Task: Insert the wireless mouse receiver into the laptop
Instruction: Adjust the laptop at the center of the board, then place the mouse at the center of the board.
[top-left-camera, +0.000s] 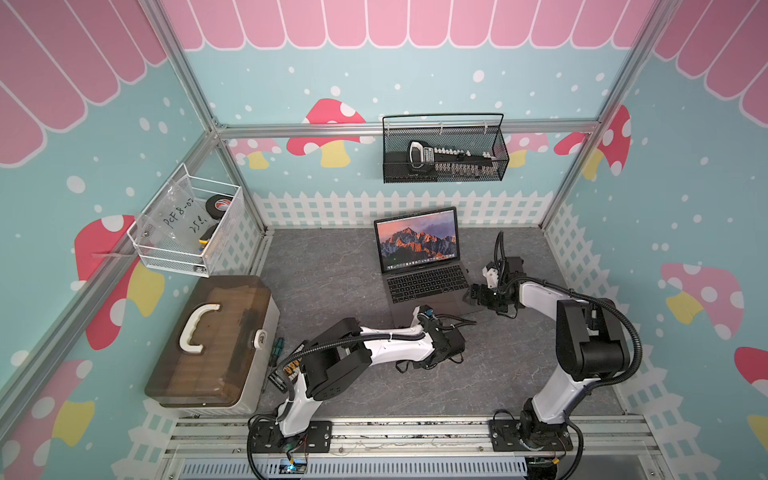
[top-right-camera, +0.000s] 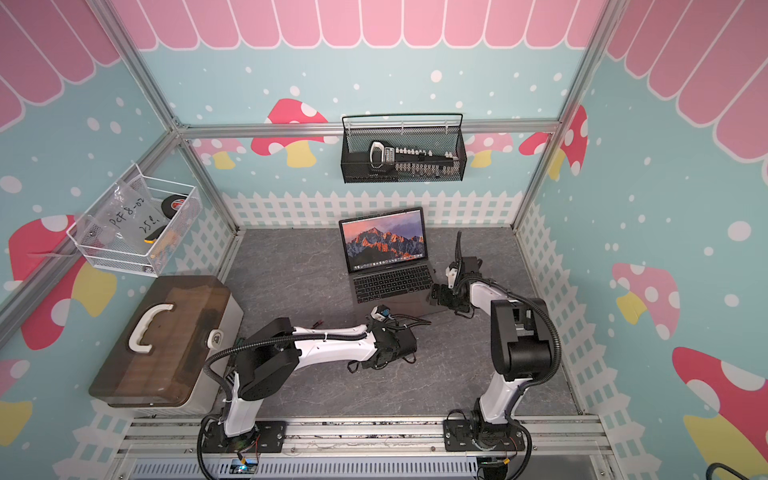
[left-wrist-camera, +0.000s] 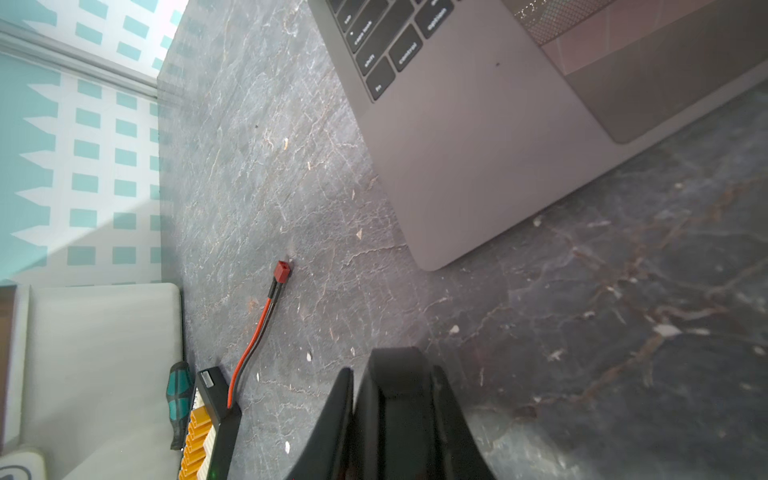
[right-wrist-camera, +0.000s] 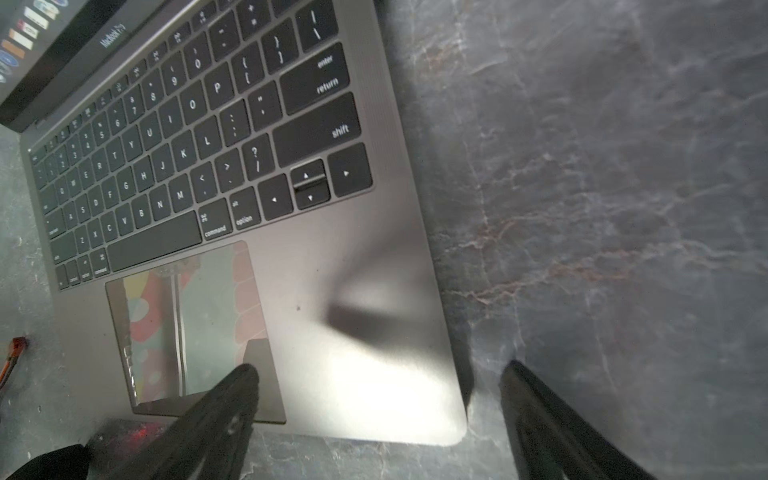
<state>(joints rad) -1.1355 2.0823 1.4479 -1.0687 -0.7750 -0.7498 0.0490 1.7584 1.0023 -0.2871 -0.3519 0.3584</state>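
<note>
The laptop (top-left-camera: 428, 282) (top-right-camera: 390, 282) stands open at the middle back of the table, its screen showing orange mountains. My right gripper (right-wrist-camera: 380, 368) (top-left-camera: 473, 293) is open. One finger is over the trackpad, the other over the table, and the laptop's front right corner (right-wrist-camera: 449, 424) lies between them. My left gripper (left-wrist-camera: 390, 370) is low over the table near the laptop's front left corner (left-wrist-camera: 432, 262). It is shut on a small black block (left-wrist-camera: 395, 399) that I take for the wireless mouse.
A red-tipped plug (left-wrist-camera: 283, 269) with a red-black wire lies left of the laptop, running to a board with yellow connectors (left-wrist-camera: 199, 432) beside a green-handled screwdriver (left-wrist-camera: 178, 390). A brown-lidded plastic case (top-left-camera: 216, 340) fills the left side. Wire baskets (top-left-camera: 444, 153) (top-left-camera: 191, 224) hang on the walls.
</note>
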